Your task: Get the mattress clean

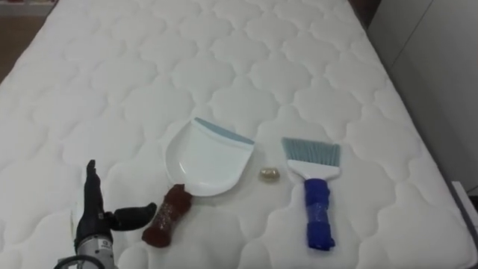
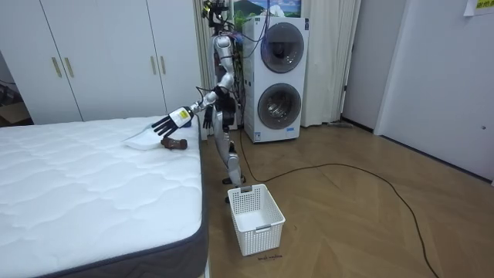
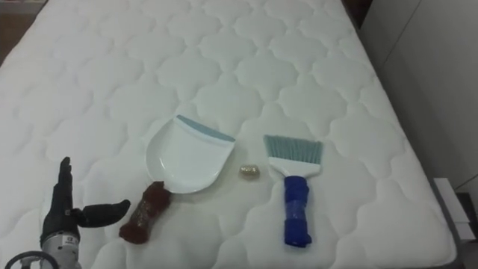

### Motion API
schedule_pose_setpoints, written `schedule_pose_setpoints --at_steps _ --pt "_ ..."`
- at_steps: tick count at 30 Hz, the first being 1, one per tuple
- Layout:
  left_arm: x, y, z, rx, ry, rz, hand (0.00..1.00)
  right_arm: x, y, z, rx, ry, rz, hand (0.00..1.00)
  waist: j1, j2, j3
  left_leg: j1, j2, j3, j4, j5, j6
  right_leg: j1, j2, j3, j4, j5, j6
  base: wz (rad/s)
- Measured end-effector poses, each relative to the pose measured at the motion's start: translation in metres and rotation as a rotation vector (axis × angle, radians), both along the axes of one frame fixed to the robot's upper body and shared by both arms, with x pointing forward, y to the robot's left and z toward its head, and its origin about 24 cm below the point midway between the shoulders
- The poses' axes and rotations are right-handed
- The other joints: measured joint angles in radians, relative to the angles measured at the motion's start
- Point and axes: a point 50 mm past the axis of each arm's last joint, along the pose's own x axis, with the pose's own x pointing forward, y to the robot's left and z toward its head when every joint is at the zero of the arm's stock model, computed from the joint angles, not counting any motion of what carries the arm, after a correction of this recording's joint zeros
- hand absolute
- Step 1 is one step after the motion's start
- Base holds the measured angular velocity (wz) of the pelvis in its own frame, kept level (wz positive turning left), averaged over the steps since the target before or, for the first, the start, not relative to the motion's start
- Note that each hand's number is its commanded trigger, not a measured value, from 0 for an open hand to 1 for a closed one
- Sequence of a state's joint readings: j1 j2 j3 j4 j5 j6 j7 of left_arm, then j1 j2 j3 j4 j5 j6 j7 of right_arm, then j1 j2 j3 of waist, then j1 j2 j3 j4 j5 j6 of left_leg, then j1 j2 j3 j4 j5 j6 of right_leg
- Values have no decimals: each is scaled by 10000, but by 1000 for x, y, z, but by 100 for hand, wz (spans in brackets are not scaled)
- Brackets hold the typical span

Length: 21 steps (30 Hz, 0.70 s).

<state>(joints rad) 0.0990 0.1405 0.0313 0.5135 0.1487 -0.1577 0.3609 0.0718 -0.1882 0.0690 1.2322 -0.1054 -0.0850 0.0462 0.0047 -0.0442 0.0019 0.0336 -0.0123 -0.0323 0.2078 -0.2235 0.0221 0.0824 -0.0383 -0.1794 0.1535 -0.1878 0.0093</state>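
On the bed (image 1: 224, 60) lie a white dustpan (image 1: 205, 161) and a brush (image 1: 312, 158), with a small scrap (image 1: 269, 175) between them, apart from both. The left hand (image 1: 93, 217) hovers released, fingers straight, its thumb reaching towards the dustpan's brown wrapped handle (image 1: 168, 217), just beside it. Both tools look light and stiff. The wrapped handles, brown and blue (image 1: 317, 217), are likely the best holds, though the soft mattress may give under any push
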Motion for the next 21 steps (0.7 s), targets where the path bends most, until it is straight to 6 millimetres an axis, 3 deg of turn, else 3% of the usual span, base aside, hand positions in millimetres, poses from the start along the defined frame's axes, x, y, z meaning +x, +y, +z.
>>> schedule_pose_setpoints --at_steps 12,21 --pt "14 -14 -3 -133 151 -630 0 12 2 1 61 -169 164 0 -72 -49 50 -485 4 66 64 2 1 -481 -2 15 13 48 -7 -1" --pt "21 -31 -6 -164 334 -1457 0 19 4 2 -13 -218 295 0 -358 -71 52 -897 9 110 142 3 1 -769 -5 -120 -21 56 -3 5"
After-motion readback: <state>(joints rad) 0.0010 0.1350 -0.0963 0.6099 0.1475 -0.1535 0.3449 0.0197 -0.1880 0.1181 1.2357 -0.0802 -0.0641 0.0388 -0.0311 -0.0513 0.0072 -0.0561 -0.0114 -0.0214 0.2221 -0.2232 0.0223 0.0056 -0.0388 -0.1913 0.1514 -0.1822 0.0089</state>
